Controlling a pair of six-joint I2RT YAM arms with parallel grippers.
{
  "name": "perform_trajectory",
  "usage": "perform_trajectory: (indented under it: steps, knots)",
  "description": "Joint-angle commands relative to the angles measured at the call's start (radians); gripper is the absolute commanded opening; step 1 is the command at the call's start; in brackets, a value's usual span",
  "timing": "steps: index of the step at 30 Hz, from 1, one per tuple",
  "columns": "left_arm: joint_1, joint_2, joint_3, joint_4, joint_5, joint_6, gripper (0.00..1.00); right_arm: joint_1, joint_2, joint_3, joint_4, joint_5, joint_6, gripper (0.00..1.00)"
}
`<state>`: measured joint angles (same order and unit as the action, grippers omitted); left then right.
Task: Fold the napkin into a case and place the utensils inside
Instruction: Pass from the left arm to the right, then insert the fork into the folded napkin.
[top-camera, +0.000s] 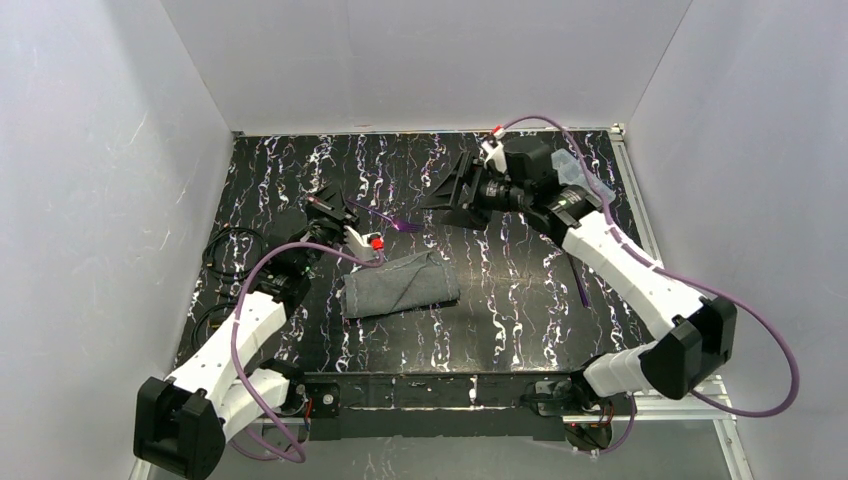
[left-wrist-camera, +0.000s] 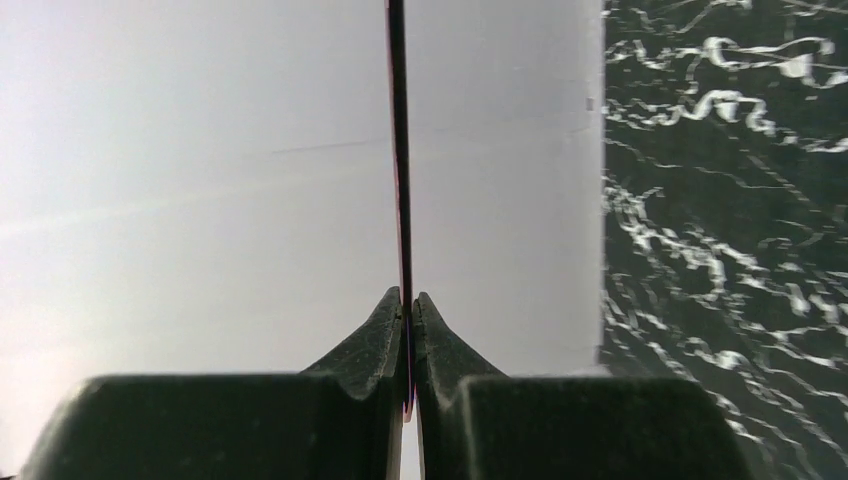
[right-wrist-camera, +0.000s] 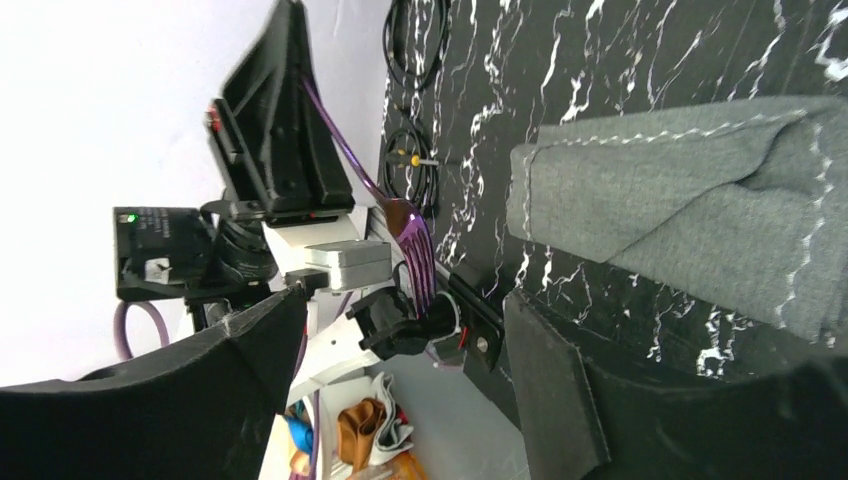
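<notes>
You have the napkin (top-camera: 400, 285) folded into a case at the middle of the surface (top-camera: 520, 300), left end effector (top-camera: 338, 212) clamped on the fork (top-camera: 392, 221) just far-left of it, right end effector (top-camera: 447, 197) apart and empty farther back; by the look of it, 0 utensils inside yet.

Bright, even light from up high in the top view. Soft pale glow on the white walls (top-camera: 110, 150), greyer in the corners. Only faint, fuzzy shadows under the arms on the black table (top-camera: 520, 300). In the left wrist view, washed-out wall and dark, blurry fingers (left-wrist-camera: 365, 345) of the left gripper (left-wrist-camera: 407, 300) up close. In the right wrist view, blurry dark fingers (right-wrist-camera: 180, 400) of the right gripper (right-wrist-camera: 405, 305), sharp stitches on the napkin (right-wrist-camera: 700, 220), little shiny glints on the fork (right-wrist-camera: 408, 225).
</notes>
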<state>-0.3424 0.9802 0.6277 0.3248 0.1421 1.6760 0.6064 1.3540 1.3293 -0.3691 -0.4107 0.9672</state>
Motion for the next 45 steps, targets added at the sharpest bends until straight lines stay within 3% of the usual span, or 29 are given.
perform_trajectory:
  steps: [1, 10, 22, 23, 25, 26, 28, 31, 33, 37, 40, 45]
  knots:
    - [-0.025, -0.007, -0.011, 0.139, 0.015, 0.120, 0.00, 0.048, 0.043, -0.012, 0.092, -0.039, 0.051, 0.77]
    - [-0.050, 0.038, 0.006, 0.179, -0.015, 0.149, 0.00, 0.097, 0.073, -0.089, 0.183, -0.001, 0.139, 0.64]
    - [-0.052, 0.021, -0.008, 0.193, 0.001, 0.149, 0.00, 0.096, 0.100, -0.141, 0.308, -0.022, 0.211, 0.03]
    - [-0.052, 0.020, -0.009, 0.194, 0.004, 0.140, 0.06, 0.094, 0.095, -0.144, 0.312, -0.016, 0.208, 0.01]
    - [-0.054, 0.012, -0.016, 0.193, 0.020, 0.116, 0.48, 0.086, 0.087, -0.149, 0.323, -0.013, 0.203, 0.01]
    - [-0.054, 0.004, -0.025, 0.192, 0.029, 0.096, 0.59, 0.081, 0.084, -0.149, 0.322, -0.014, 0.195, 0.01]
    - [-0.061, -0.032, -0.033, 0.144, 0.048, 0.062, 0.70, 0.064, 0.077, -0.147, 0.306, -0.019, 0.172, 0.01]
    - [-0.063, -0.113, -0.014, -0.053, 0.099, 0.003, 0.81, 0.030, 0.056, -0.164, 0.299, -0.027, 0.145, 0.01]
    - [-0.063, -0.159, 0.014, -0.196, 0.136, -0.052, 0.97, 0.003, 0.043, -0.178, 0.296, -0.044, 0.130, 0.01]
    - [-0.064, -0.216, 0.064, -0.483, 0.171, -0.117, 0.98, -0.049, 0.030, -0.178, 0.228, -0.062, 0.034, 0.01]
    - [-0.064, -0.243, 0.062, -0.604, 0.176, -0.166, 0.98, -0.089, 0.031, -0.160, 0.080, -0.047, -0.105, 0.01]
    - [-0.053, -0.167, 0.220, -0.960, 0.191, -0.512, 0.98, -0.168, 0.017, -0.158, -0.184, -0.031, -0.369, 0.01]
